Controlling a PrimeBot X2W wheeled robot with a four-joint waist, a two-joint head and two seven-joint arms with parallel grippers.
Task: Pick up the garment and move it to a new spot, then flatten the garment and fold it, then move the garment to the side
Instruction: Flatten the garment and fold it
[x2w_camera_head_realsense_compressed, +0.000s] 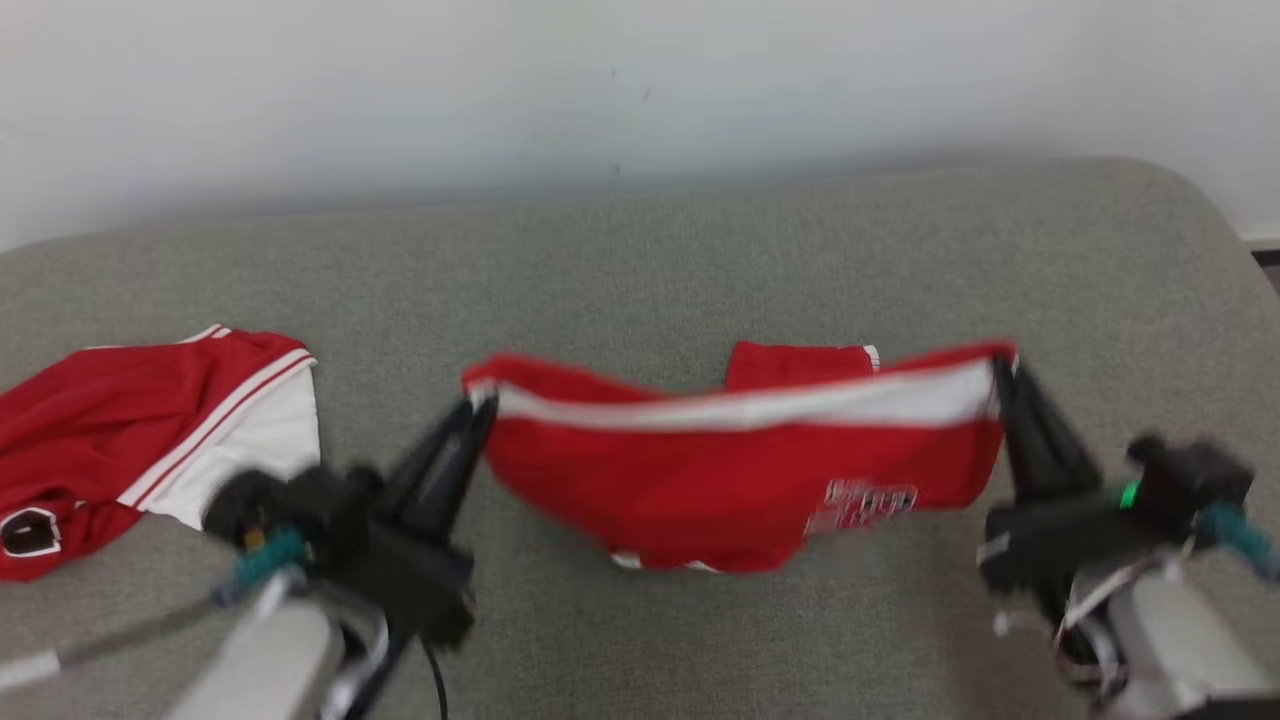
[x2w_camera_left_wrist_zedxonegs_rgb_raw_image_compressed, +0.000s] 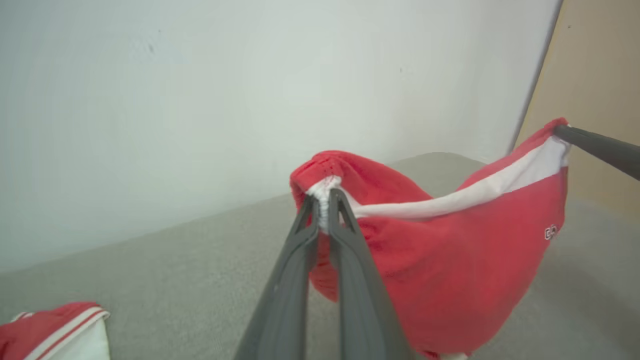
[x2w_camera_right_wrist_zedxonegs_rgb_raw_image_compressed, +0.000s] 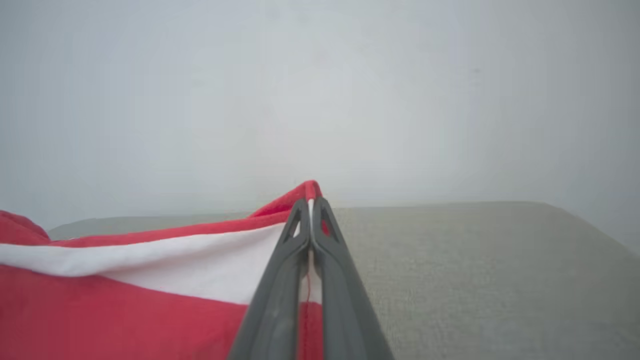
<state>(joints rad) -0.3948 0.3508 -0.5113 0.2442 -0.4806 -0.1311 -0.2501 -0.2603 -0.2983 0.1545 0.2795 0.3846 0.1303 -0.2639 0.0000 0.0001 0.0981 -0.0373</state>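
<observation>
Red garment (x2w_camera_head_realsense_compressed: 740, 480), white logo (x2w_camera_head_realsense_compressed: 860, 506) blurred

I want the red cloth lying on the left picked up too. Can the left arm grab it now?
Probably not yet: the left fingers are shut on the hanging garment. The lying cloth is close, nothing between, but they must let go first.

The left gripper (x2w_camera_left_wrist_zedxonegs_rgb_raw_image_compressed: 324, 199) rises from the bottom edge, its two dark fingers pinched together on the bunched white-banded corner of a red garment (x2w_camera_left_wrist_zedxonegs_rgb_raw_image_compressed: 450, 270). The cloth sags to the right like a pouch, its white band running up to the far corner, which hangs from the tip of the right gripper (x2w_camera_left_wrist_zedxonegs_rgb_raw_image_compressed: 562, 132) at the right edge. Below lies a grey padded surface (x2w_camera_left_wrist_zedxonegs_rgb_raw_image_compressed: 175, 280). A pale wall (x2w_camera_left_wrist_zedxonegs_rgb_raw_image_compressed: 225, 100) stands behind. A second red and white garment (x2w_camera_left_wrist_zedxonegs_rgb_raw_image_compressed: 55, 332) lies in the lower left corner.
</observation>
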